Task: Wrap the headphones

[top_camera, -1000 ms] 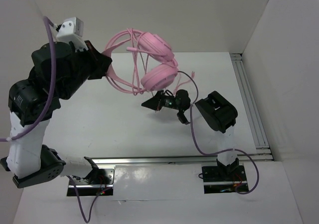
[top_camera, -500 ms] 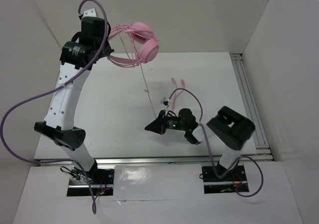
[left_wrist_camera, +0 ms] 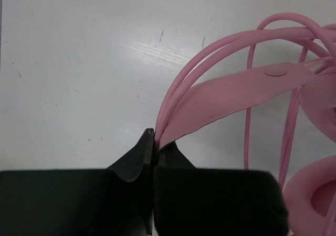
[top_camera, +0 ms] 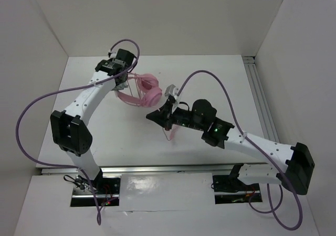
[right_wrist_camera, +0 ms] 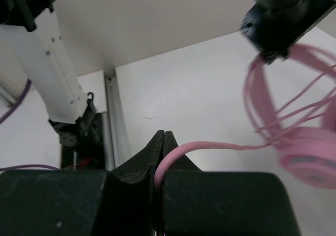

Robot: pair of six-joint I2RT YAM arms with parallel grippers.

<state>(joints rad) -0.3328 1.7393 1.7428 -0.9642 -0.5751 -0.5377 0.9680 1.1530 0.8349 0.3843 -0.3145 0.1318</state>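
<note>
Right fingers [right_wrist_camera: 160, 141]: nearest my bases and pinched shut on the cord [right_wrist_camera: 210, 146]. This arm now reaches out over the middle of the desk [top_camera: 105, 136], where half a second ago it sat lower down.
Cord: the free run from my right fingers to the headband [left_wrist_camera: 226, 97] is now short and gently curved. A moment ago it hung as a long straight line.
Headphones [top_camera: 148, 92]: just beyond the right fingers and low over the desk, no longer lifted high. I cannot tell whether they touch the surface. Several turns of cord lie across the headband.
Left fingers [left_wrist_camera: 154, 141]: farthest out, closed on the middle of the headband together with the cord strands.
Meaning: I judge the slack is mostly taken up, so the wrapping is well along and the tail end remains to be tucked.
</note>
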